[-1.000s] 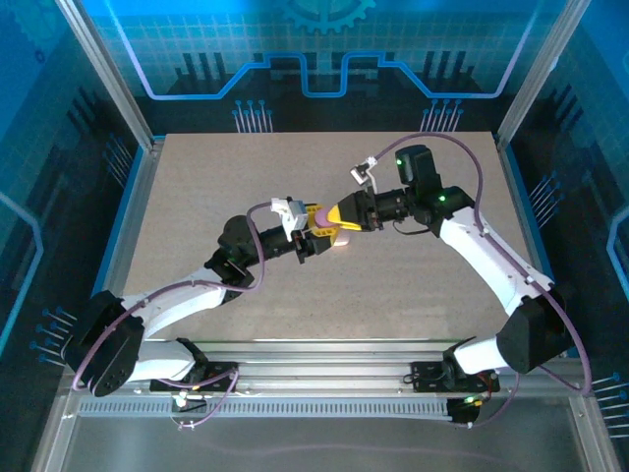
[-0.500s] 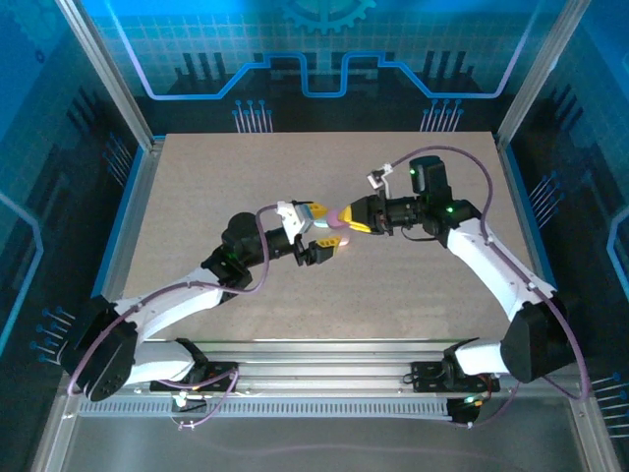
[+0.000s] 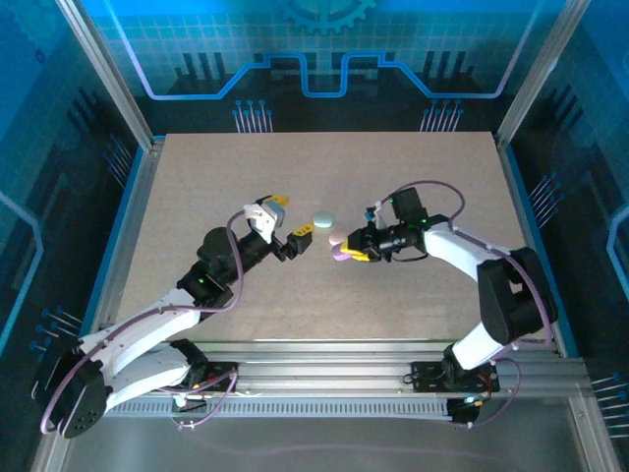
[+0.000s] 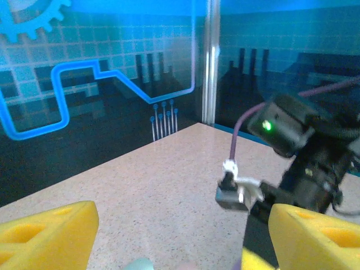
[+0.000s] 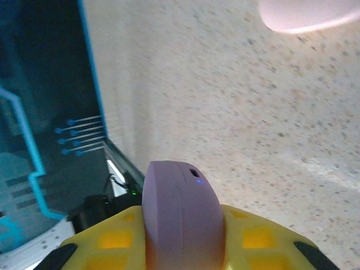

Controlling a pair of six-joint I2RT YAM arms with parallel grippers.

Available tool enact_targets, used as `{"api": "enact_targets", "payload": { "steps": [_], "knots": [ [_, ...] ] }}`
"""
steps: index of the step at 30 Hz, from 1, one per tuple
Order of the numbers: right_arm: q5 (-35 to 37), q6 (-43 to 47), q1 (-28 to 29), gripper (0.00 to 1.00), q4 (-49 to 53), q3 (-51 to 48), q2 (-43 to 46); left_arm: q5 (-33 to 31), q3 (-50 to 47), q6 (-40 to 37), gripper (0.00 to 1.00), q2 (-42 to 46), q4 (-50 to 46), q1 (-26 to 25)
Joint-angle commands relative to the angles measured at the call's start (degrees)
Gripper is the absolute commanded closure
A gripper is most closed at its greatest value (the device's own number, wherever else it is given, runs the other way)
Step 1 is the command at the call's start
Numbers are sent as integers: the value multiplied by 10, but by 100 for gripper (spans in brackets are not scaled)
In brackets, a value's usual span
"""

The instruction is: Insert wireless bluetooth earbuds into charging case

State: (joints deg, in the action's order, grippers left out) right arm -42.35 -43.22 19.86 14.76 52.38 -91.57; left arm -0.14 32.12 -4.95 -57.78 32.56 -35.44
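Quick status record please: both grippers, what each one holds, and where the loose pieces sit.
left gripper: open, holding nothing
right gripper: shut on the lilac case
lilac case: looks closed, small port facing the wrist camera
mint case: lying on the table just off the left gripper's fingertips, untouched
pale pink piece: on the table ahead of the right gripper

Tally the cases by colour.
Mint case: 1
Pink case: 1
Lilac case: 1
Total: 3
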Motion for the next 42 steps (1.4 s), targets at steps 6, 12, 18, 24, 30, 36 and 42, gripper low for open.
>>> {"api": "enact_targets", "payload": {
  "steps": [6, 12, 18, 24, 30, 36, 42],
  "knots": [
    [44, 20, 23, 76, -40, -14, -68, -37, 35, 27, 18, 6, -60, 7],
    [70, 19, 27, 75, -64, -17, -111, -37, 46, 22, 16, 1, -81, 11],
    [102, 36, 30, 66, -42, -30, -112, -42, 46, 16, 15, -2, -82, 12],
    [157, 64, 18, 48, 33, -39, -59, -48, 44, 17, 13, -2, -83, 17],
    [259, 100, -11, 31, 136, 2, 38, -53, 42, 27, 10, -4, -86, 30],
    [630, 192, -39, 23, 107, 10, 189, -173, 63, 116, 1, -37, -195, 113],
    [655, 420, -91, 20, -224, -133, 138, -200, 17, 128, 1, -92, -180, 236]
  ]
}}
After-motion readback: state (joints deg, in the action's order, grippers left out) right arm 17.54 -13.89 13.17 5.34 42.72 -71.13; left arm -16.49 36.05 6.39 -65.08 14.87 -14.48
